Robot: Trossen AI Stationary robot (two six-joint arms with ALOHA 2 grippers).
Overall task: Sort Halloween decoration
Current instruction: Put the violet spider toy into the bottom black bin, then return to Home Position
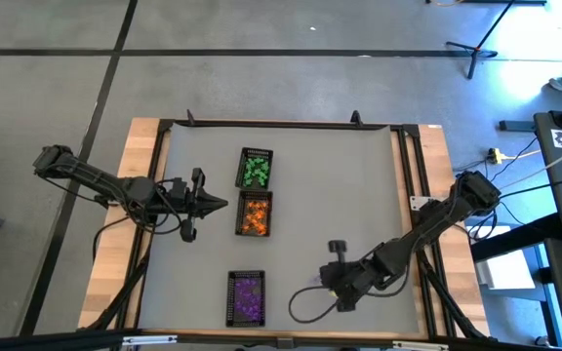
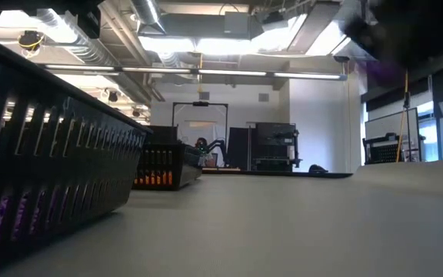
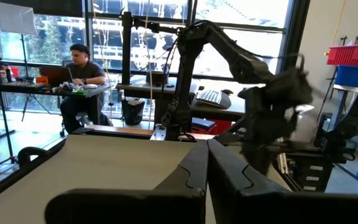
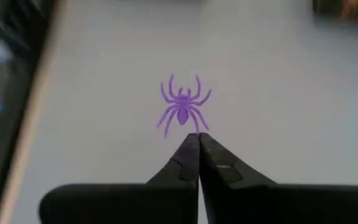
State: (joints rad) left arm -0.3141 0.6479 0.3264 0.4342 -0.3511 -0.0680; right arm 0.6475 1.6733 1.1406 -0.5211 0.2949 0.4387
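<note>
Right gripper is sitting low at the near right of the table, jaws closed, tips pinching a leg of the purple spider; the grip looks marginal, so lifting slowly is the safe call. Purple tray is lying just left of it at the near edge, probably the drop target: clear the rim before releasing. Farther back, left gripper is waiting closed and empty beside the orange tray, green tray beyond.
</note>
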